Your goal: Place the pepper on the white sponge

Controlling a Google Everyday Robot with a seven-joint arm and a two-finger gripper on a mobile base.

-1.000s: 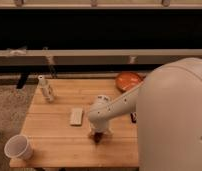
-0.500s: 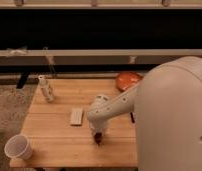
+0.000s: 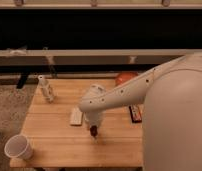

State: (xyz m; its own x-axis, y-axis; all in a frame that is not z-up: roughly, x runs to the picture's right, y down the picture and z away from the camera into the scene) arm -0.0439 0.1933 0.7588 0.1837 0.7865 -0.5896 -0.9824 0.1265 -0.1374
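My gripper (image 3: pixel 93 129) points down over the middle of the wooden table (image 3: pixel 54 142), on the end of the white arm that reaches in from the right. The small dark red pepper (image 3: pixel 93 132) sits between its fingertips above the table, and the gripper is shut on it. The white sponge (image 3: pixel 76 116) lies flat on the table just left of the gripper and a little farther back, apart from the pepper. The arm's wrist hides the table right behind the gripper.
A white cup (image 3: pixel 18 147) stands at the table's front left corner. A pale upright object (image 3: pixel 45 88) stands at the back left. An orange-red round object (image 3: pixel 126 78) sits at the back right, and a black rectangular object (image 3: pixel 135 113) lies beside the arm.
The gripper's fingers have come together on the pepper. The arm has risen a little over the table's middle.
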